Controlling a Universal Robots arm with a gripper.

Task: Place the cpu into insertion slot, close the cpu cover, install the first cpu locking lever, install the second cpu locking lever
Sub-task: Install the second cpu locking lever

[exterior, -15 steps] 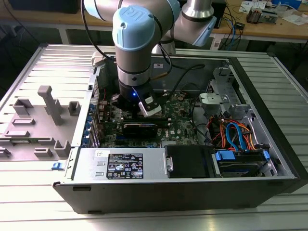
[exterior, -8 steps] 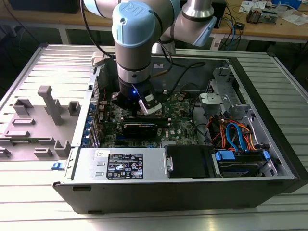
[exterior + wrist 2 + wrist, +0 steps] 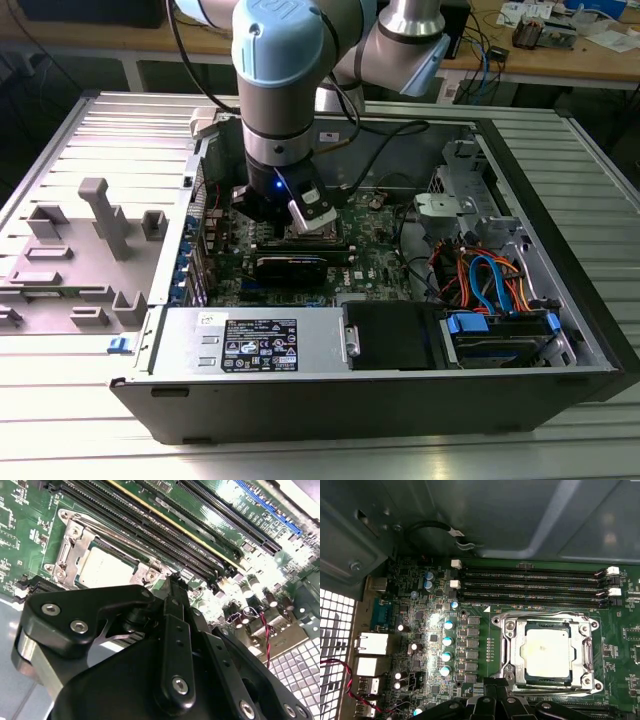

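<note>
cpu [image 3: 547,652] | seated in slot [image 3: 512,630], cover [image 3: 585,655] down | tool [image 3: 172,587] just beside socket, grip state: shut, empty | step judged: locking levers; needs hooking lever end.

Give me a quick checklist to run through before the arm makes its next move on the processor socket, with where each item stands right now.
1. The cpu lies in the insertion slot: ok, square and flat in the first wrist view.
2. The cpu cover down over the chip: ok, its frame lies around the chip's edges.
3. Locking levers latched: cannot tell.
4. The gripper holding nothing: ok.
5. Gripper clear of the memory slots: ok, it hangs beside the socket.
6. Red and black wires away from the socket: ok.
</note>
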